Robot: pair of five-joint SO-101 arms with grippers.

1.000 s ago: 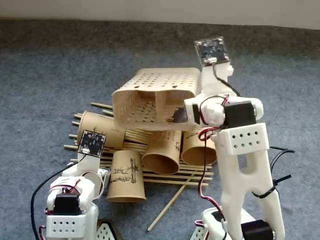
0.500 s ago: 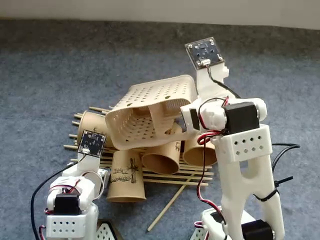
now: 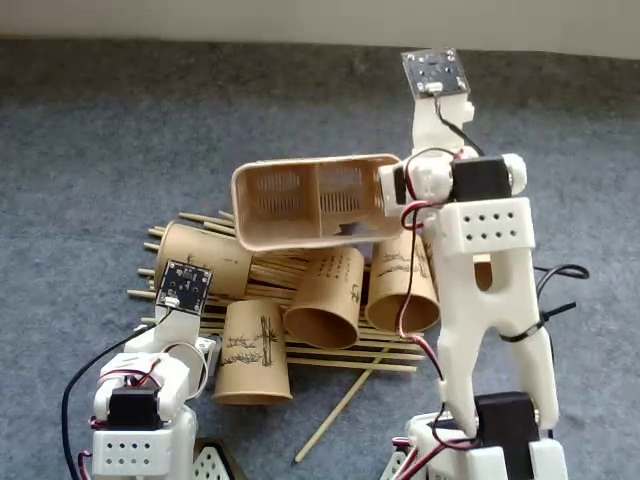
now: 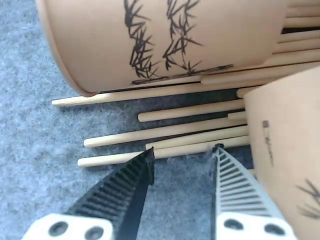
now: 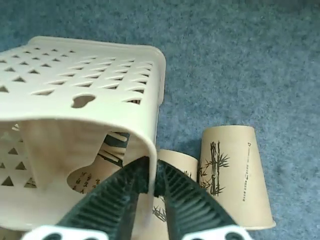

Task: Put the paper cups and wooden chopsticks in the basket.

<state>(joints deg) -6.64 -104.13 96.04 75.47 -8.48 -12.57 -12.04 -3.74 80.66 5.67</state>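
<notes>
My right gripper is shut on the rim of the beige perforated basket and holds it in the air. In the high view the basket hangs over several paper cups lying on their sides, its opening facing the camera. One bamboo-print cup lies at the front and another cup beside the right arm. Wooden chopsticks lie in a pile under the cups. My left gripper is open just above the ends of the chopsticks, between two cups.
A single chopstick lies askew in front of the pile. Grey carpet surrounds the pile, with free room to the left and behind. The left arm's base stands at the front left corner.
The right arm has lifted the basket off the cups and turned it from tipped over to level, with its opening toward the camera. The left arm has not moved.
</notes>
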